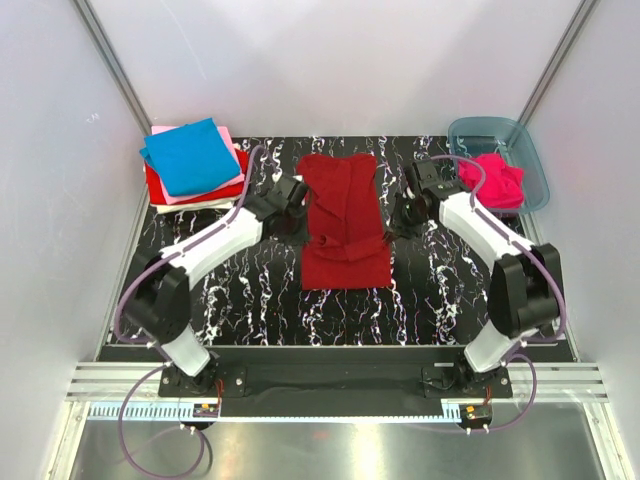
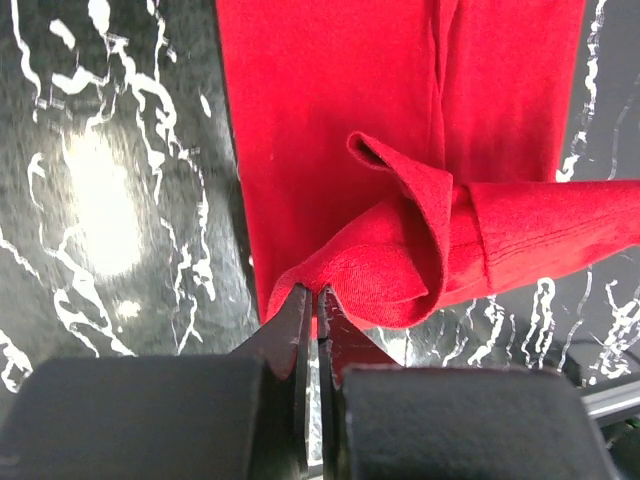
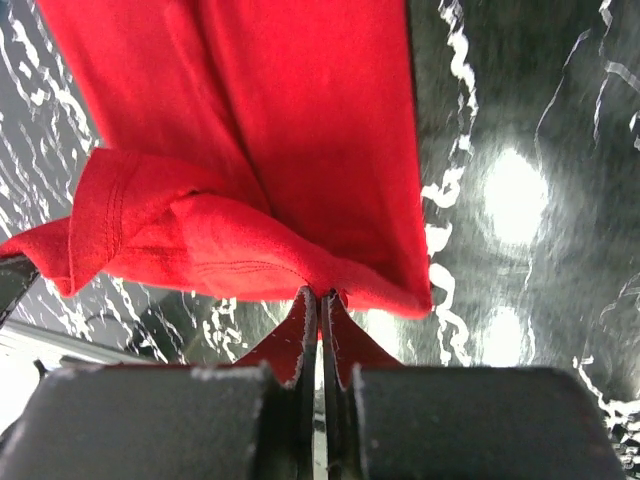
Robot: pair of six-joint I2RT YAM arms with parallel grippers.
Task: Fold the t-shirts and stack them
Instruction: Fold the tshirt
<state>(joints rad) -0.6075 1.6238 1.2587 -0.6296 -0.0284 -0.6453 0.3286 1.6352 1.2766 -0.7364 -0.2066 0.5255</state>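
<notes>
A dark red t-shirt (image 1: 343,215) lies folded into a long strip in the middle of the black marbled table (image 1: 250,300). My left gripper (image 1: 294,196) is shut on its left edge, seen in the left wrist view (image 2: 313,292) pinching a raised fold of red cloth (image 2: 380,270). My right gripper (image 1: 404,212) is shut on its right edge, seen in the right wrist view (image 3: 322,296) pinching the cloth (image 3: 250,250). A stack of folded shirts, bright blue on top (image 1: 192,158) over pale pink, red and white, sits at the back left. A hot pink shirt (image 1: 497,180) lies crumpled in the tub.
A translucent blue-grey plastic tub (image 1: 530,160) stands at the back right corner. White walls and metal frame posts enclose the table. An aluminium rail (image 1: 320,385) with the arm bases runs along the near edge.
</notes>
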